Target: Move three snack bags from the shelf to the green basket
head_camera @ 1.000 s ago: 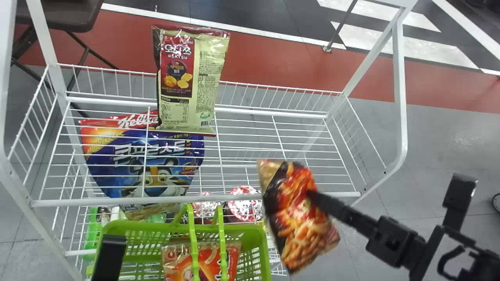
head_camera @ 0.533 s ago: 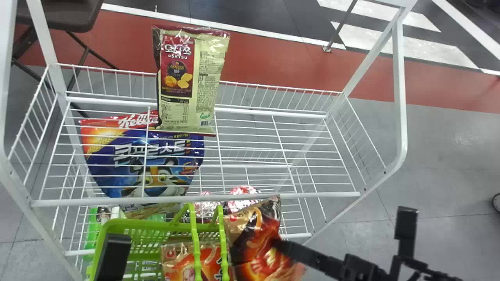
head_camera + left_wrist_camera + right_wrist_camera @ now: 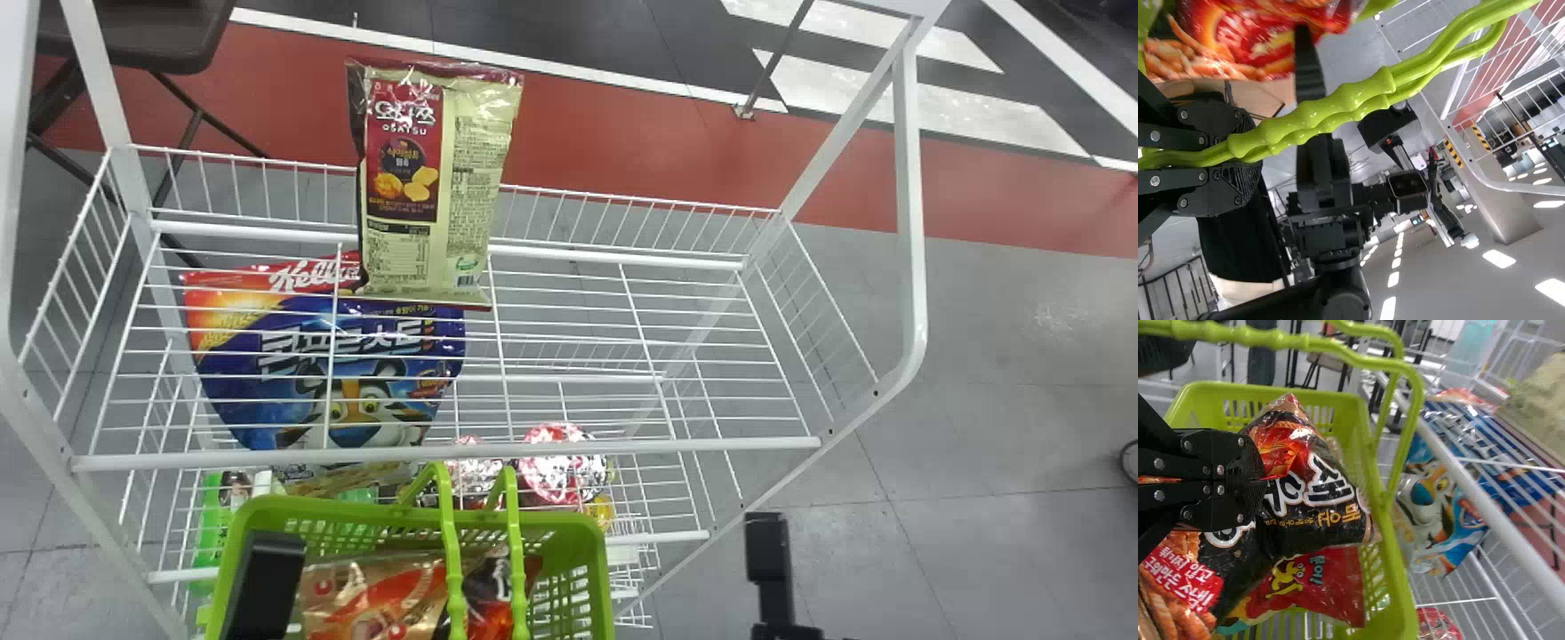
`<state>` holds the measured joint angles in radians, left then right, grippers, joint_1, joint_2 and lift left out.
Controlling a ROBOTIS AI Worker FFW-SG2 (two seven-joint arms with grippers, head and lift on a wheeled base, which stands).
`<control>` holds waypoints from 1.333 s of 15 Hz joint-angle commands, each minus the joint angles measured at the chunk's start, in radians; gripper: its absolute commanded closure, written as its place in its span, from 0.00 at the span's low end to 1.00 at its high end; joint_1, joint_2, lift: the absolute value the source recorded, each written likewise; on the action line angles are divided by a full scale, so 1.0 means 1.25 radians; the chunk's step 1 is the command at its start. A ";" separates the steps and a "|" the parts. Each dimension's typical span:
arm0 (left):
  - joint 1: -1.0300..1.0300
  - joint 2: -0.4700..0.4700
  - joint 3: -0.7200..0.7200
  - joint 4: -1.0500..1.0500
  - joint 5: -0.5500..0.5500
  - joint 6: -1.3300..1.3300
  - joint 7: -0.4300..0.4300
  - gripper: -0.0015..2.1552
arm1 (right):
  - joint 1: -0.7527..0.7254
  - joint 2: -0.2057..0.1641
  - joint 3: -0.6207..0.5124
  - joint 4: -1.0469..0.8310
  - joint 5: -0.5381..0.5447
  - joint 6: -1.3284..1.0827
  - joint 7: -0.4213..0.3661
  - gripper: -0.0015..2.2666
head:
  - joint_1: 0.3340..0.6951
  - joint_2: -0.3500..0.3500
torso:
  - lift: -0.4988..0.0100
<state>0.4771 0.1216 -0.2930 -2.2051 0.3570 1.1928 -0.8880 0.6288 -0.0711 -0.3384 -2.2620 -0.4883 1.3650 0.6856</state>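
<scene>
White wire rack (image 3: 622,446): Spans left to centre-right, with an upper shelf and a lower level.
Dark furniture (image 3: 133,31): Stands behind the rack at far left, on thin crossed legs.
Left gripper (image 3: 262,582): Occupies the left side of the basket in the head view. Set narrow, clamped around the paired basket handles (image 3: 1325,107).
Cereal bag (image 3: 356,382): Leans at left, below the wires of the upper shelf. Faces forward.
Orange snack bag (image 3: 396,591): Lies inside the basket, left of centre.
Green basket (image 3: 582,551): Sits in front of the lower level, handles up. Contains at least two snack bags.
Beige-and-maroon snack bag (image 3: 427,187): Stands upright on the upper shelf, left of centre.
Black-and-red snack bag (image 3: 489,591): Rests in the basket, right of the orange one. Partly overlaps a red snack bag (image 3: 1318,580) in the right wrist view.
Round packs (image 3: 560,467): Sit on the lower level, just behind the basket.
Right gripper (image 3: 769,556): Enters from the bottom edge, right of the basket. Set narrow, holding the black-and-red snack bag inside the basket.
</scene>
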 commanded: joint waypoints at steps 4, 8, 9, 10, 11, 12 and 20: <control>0.001 0.003 0.000 -0.002 0.003 0.000 -0.008 0.77 | -0.007 -0.022 0.077 0.074 0.029 -0.094 -0.006 0.98 | 1.00 0.00 | 0.89; 0.000 0.006 -0.001 -0.002 0.004 0.000 -0.009 0.77 | 0.027 -0.006 0.041 0.084 -0.009 -0.305 0.026 0.71 | 1.00 0.00 | 0.89; 0.000 0.006 0.000 -0.002 0.006 0.000 -0.009 0.77 | 0.028 -0.002 0.024 0.084 -0.016 -0.305 0.025 0.33 | 1.00 0.00 | 0.89; 0.000 0.006 0.000 -0.002 0.006 0.000 -0.010 0.77 | 0.032 0.000 0.004 0.084 -0.032 -0.310 0.026 0.00 | 1.00 0.00 | 0.89; 0.000 0.006 -0.001 -0.002 0.006 0.000 -0.009 0.77 | 0.039 0.003 -0.007 0.080 -0.041 -0.324 0.026 0.00 | 1.00 0.00 | 0.89; 0.000 0.006 -0.001 -0.002 0.006 0.000 -0.009 0.77 | 0.053 0.007 -0.014 0.062 -0.041 -0.351 0.026 0.00 | 1.00 0.00 | 0.89; 0.000 0.003 -0.002 -0.002 0.005 -0.002 -0.009 0.77 | 0.181 0.046 -0.002 -0.144 0.073 -0.940 -0.114 0.03 | 1.00 0.00 | 0.89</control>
<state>0.4771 0.1258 -0.2959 -2.2074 0.3634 1.1897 -0.8985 0.8302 -0.0202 -0.3552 -2.3834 -0.4350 0.2707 0.5790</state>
